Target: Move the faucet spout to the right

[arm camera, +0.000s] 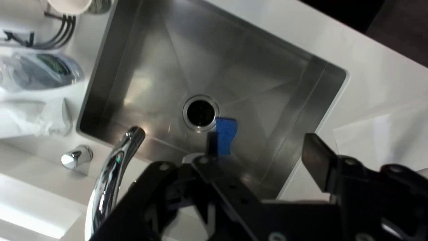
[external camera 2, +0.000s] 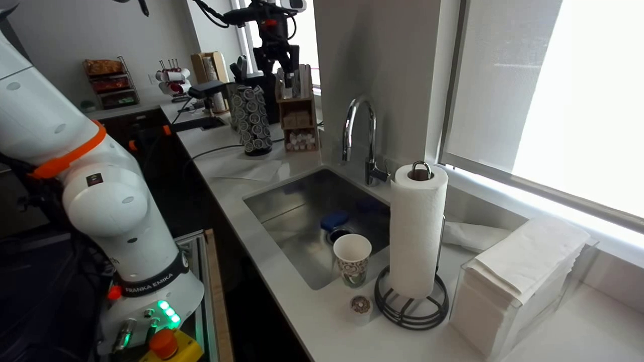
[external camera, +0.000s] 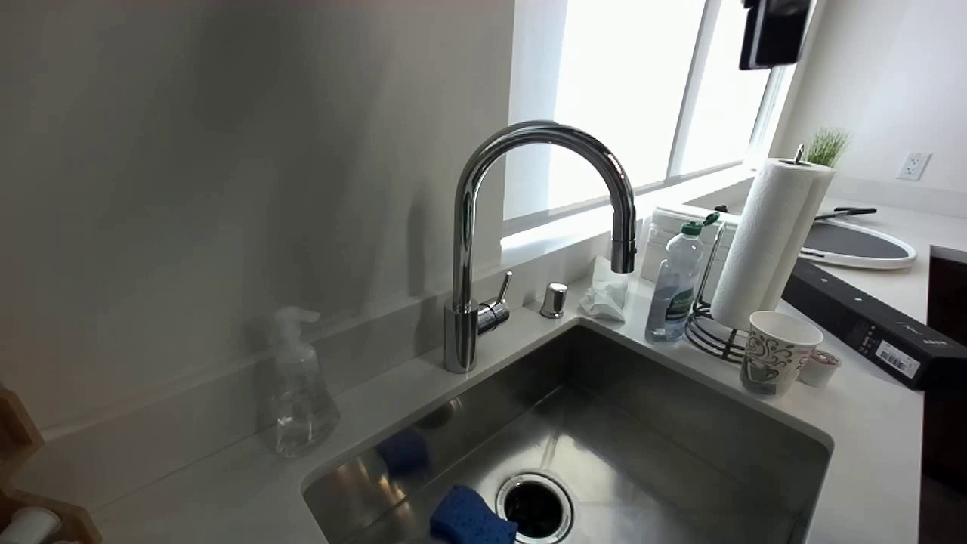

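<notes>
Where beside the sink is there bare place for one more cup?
Free: white counter between rectangular steel sink and front edge; also between transparent pump bottle and brown wooden organizer. Crowded: around the white paper roll, with patterned paper cup and clear green-capped bottle.

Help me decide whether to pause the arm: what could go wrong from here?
1. The open gripper might bump the faucet spout, which in the wrist view lies left of the jaws, not between them.
2. Shiny and rounded, the faucet spout might slip when gripped.
3. A low push could catch the side lever beside the faucet base.
</notes>
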Controlling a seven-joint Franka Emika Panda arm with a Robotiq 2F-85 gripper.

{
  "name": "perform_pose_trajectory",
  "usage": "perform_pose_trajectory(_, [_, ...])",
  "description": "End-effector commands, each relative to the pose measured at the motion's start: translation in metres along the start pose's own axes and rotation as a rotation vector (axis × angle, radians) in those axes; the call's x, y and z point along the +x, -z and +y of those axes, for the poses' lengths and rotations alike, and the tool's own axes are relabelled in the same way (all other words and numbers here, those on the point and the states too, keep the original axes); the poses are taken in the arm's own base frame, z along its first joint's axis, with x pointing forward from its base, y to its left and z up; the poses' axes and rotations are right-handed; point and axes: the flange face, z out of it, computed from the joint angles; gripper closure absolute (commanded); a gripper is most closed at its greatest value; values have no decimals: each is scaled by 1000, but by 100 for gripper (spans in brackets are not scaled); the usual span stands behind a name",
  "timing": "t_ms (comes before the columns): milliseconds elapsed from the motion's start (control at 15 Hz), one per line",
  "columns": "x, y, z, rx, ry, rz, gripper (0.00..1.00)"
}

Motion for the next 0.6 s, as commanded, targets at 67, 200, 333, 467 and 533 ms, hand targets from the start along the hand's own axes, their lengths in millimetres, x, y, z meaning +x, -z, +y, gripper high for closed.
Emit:
perform_pose_trajectory(67, [-41, 42, -1, 5, -247, -46, 0])
perform_pose_trajectory(200, [-54, 55, 7, -23, -354, -17, 0])
perform_pose_trajectory(333, [-46, 53, 7, -16, -314, -5, 0])
perform_pose_trajectory(467, [-50, 58, 9, -18, -326, 7, 0])
perform_pose_trajectory(533, [-49, 57, 8, -18, -324, 5, 0])
